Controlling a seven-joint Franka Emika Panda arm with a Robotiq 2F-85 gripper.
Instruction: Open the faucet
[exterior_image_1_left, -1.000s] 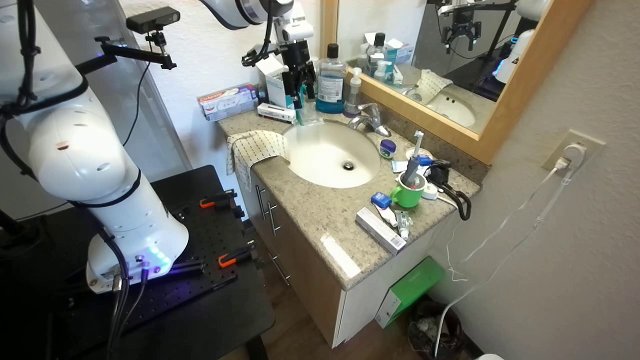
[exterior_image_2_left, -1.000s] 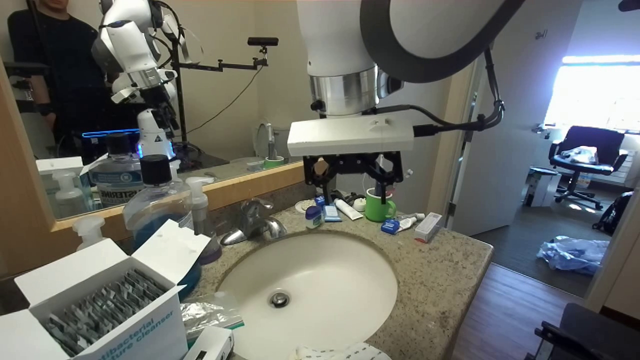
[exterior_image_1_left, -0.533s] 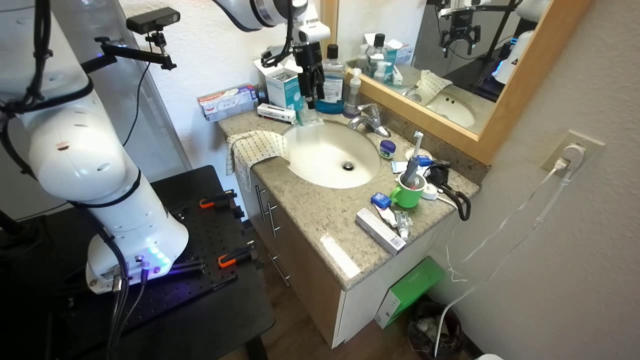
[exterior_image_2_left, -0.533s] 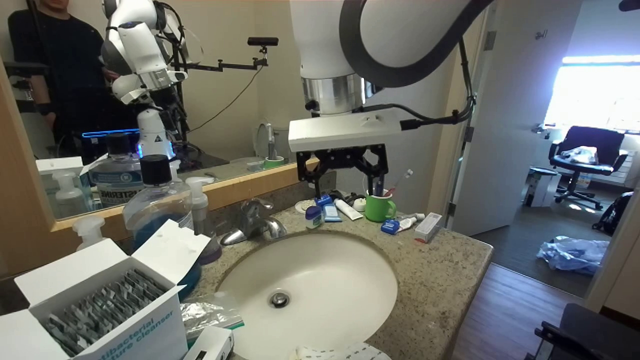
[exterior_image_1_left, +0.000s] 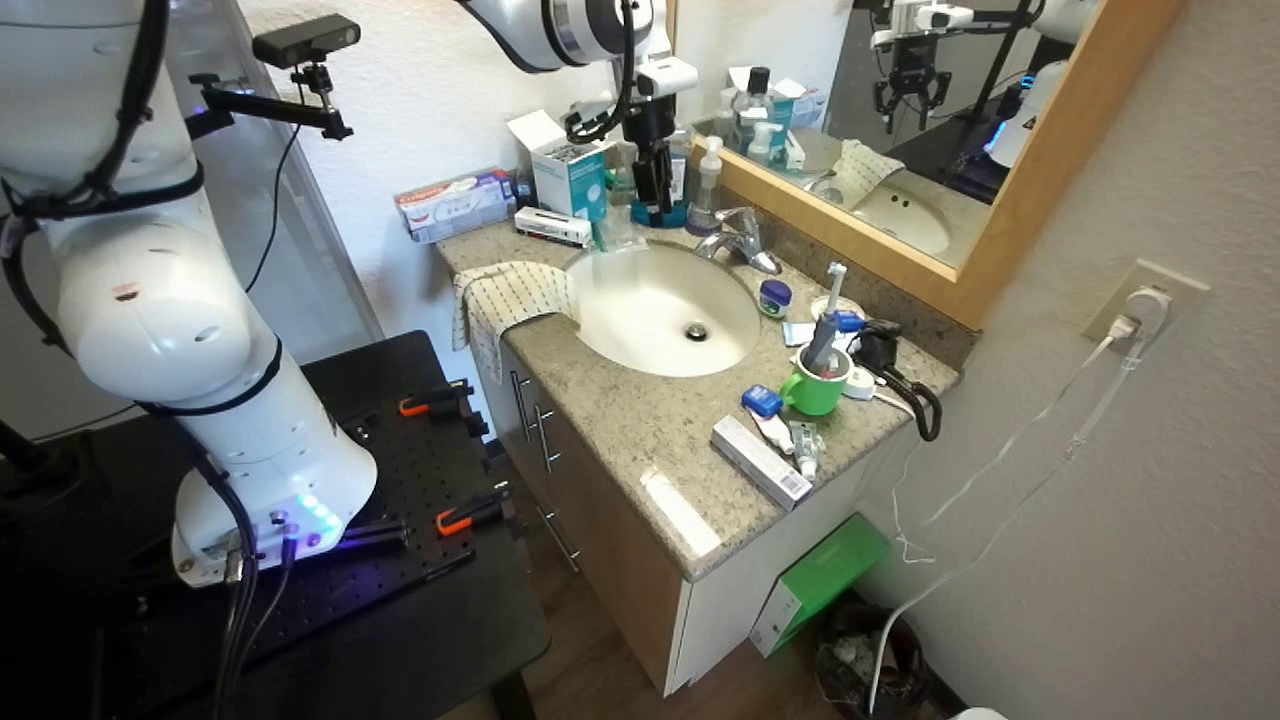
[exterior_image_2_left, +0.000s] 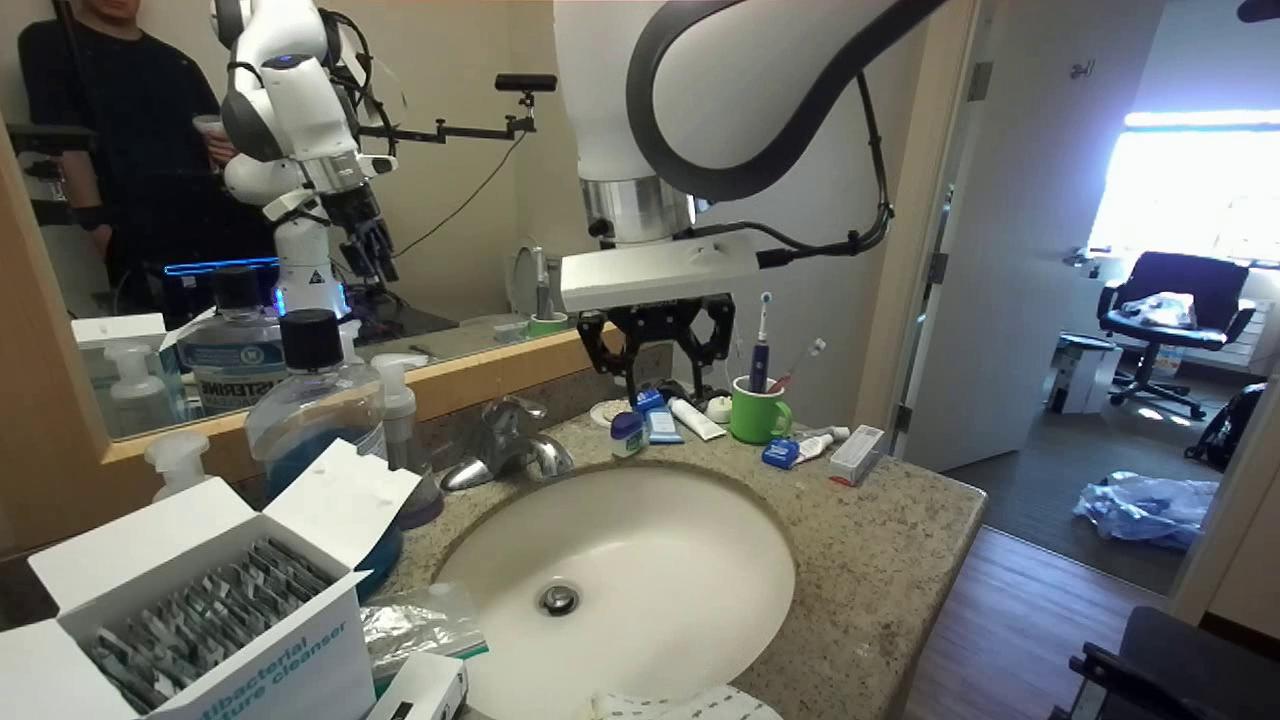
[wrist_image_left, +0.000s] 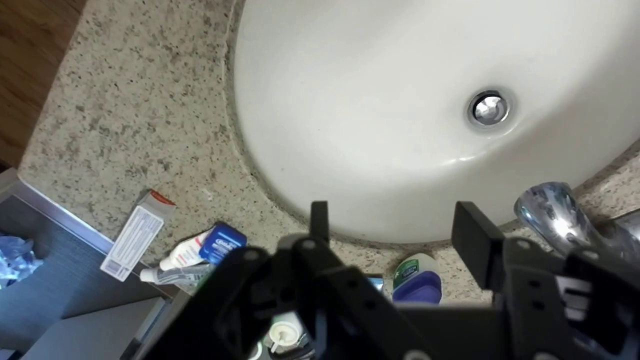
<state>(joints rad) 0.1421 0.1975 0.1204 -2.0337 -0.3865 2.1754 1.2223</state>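
Wrist view, lower right: faucet (wrist_image_left: 555, 217) slants, pointing upper-left toward basin (wrist_image_left: 350, 125).
End effector (wrist_image_left: 394, 221), fingers apart, partly hides it; purple-topped jar (wrist_image_left: 417, 281) sits nearby.

Worktop (exterior_image_1_left: 620, 400) was pretty cluttered: faucet (exterior_image_1_left: 742, 241) along the back edge, green mug (exterior_image_1_left: 814, 394) and slim box (exterior_image_1_left: 760, 461) near one side edge.

Looks like a bathroom. Has round white basin (exterior_image_2_left: 680, 560) set in speckled beige stone counter (exterior_image_2_left: 860, 570), shiny chrome faucet (exterior_image_2_left: 508, 440), wood-framed mirror (exterior_image_2_left: 450, 260), clear black-capped bottle of blue mouthwash (exterior_image_2_left: 315, 420), green ceramic-looking mug (exterior_image_2_left: 752, 415) holding blue-and-white toothbrush (exterior_image_2_left: 760, 355). Shows black wheeled office chair (exterior_image_2_left: 1190, 335) past open pale door (exterior_image_2_left: 1030, 280). Can't tell if home.
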